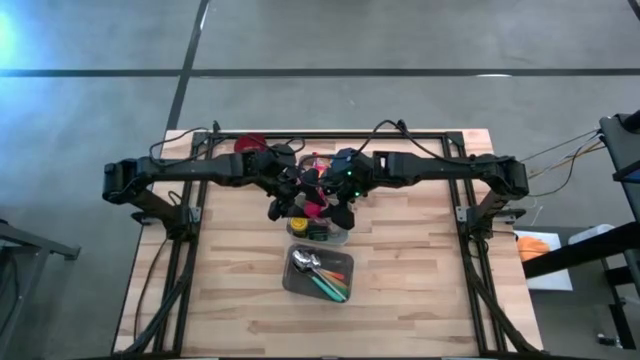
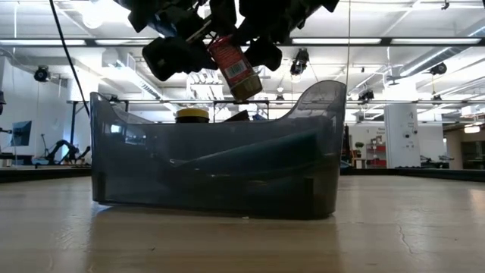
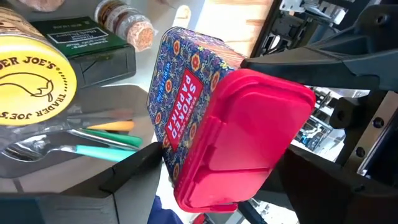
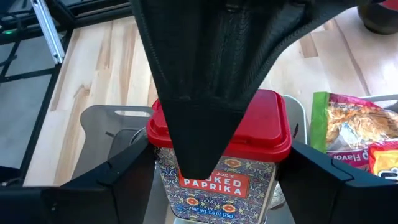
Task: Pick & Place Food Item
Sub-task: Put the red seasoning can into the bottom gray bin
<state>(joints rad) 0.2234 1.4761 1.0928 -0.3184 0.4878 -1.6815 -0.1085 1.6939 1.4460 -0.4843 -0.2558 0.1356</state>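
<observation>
Sam: Right up close in the low view sits a grey bin (image 2: 212, 174) on the table (image 2: 242, 246). What hangs over it?

Lou: A paprika tin (image 2: 236, 68). It is up in the air and tilted, above the bin's back wall. A jar with a yellow lid (image 2: 192, 115) peeks over that wall.

Sam: And from high up?

Lou: Both arms meet over the middle of the table, a bit nearer its back edge. The left gripper (image 1: 300, 203) and the right gripper (image 1: 328, 205) are side by side with the tin between them. Just in front of them lies the bin, with spoons (image 1: 305, 263) in it.

Sam: What does the left wrist see?

Lou: The tin's red lid (image 3: 249, 143) faces the camera. The left fingers (image 3: 134, 168) are spread wide and press on the tin's sides.

Sam: And the right wrist?

Lou: The right fingers (image 4: 124, 168) are about half open and hug the tin on both sides too. One finger of the left gripper lies across the lid. A snack bag (image 4: 354, 127) lies near.
</observation>
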